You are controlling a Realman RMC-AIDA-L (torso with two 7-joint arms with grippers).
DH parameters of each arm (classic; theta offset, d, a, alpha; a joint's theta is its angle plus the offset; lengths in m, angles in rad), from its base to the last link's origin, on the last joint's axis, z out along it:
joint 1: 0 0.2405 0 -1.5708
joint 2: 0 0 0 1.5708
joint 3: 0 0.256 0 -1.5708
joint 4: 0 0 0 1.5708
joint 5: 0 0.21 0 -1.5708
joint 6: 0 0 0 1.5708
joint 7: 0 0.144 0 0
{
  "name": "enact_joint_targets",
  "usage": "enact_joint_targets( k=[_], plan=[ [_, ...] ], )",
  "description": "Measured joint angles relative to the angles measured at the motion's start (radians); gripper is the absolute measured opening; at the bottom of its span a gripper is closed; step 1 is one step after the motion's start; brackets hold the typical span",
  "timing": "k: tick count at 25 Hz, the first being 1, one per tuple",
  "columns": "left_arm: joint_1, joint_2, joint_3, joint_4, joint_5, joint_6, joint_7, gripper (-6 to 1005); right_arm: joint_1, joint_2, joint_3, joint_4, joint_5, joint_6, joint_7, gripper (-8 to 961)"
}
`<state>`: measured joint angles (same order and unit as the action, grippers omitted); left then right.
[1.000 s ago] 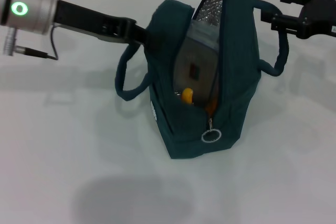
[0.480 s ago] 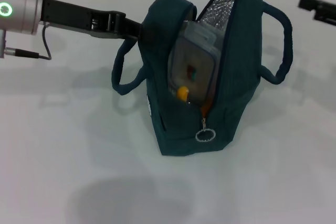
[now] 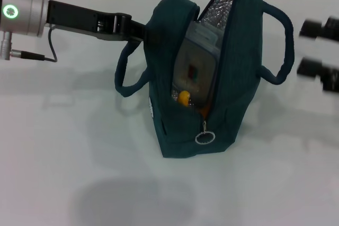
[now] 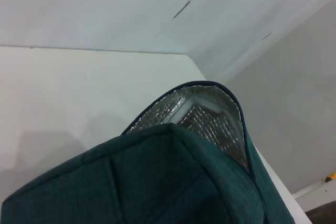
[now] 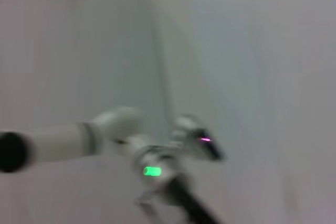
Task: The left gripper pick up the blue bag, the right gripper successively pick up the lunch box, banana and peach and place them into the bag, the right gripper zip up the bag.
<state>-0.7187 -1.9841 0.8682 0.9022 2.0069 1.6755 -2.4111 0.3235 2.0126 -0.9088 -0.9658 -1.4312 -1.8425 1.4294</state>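
The blue bag stands upright mid-table with its top gaping and the silver lining showing. Inside leans the clear lunch box, with a yellow-orange fruit below it; I cannot tell banana from peach. The zip's ring pull hangs low on the front. My left gripper is shut on the bag's left rim. In the left wrist view the bag's fabric and lining fill the lower part of the frame. My right gripper hovers blurred at the right edge, beyond the bag's handle, open and holding nothing.
The white table surrounds the bag. A loose handle loop hangs on the bag's left side. The right wrist view shows my left arm with its green light, blurred by motion.
The right gripper has drawn away from the bag's right handle, out to the right edge and up. The bag shifted slightly left and stands more upright.
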Motion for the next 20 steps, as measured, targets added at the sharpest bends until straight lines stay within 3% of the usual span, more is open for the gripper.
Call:
enact_joint_targets(
  k=[3,6,11,15,20],
  plan=[
    [-0.001,-0.001,0.0,0.0,0.002,-0.003,0.0,73,0.022,-0.002,-0.03,0.078,-0.021,-0.113,-0.041,696],
    [-0.001,-0.003,0.0,-0.002,0.004,-0.004,0.001,73,0.036,-0.002,-0.074,0.102,-0.138,-0.122,-0.061,696],
    [-0.001,-0.005,0.001,-0.002,0.003,-0.004,0.001,73,0.092,0.004,-0.114,0.203,-0.335,0.002,-0.055,696],
    [-0.001,-0.006,0.0,-0.002,0.003,-0.004,0.001,73,0.152,0.004,-0.169,0.31,-0.376,0.134,-0.059,696],
    [-0.001,-0.006,0.0,-0.002,0.002,-0.003,0.001,73,0.205,0.01,-0.272,0.346,-0.371,0.262,-0.062,697]
  ],
)
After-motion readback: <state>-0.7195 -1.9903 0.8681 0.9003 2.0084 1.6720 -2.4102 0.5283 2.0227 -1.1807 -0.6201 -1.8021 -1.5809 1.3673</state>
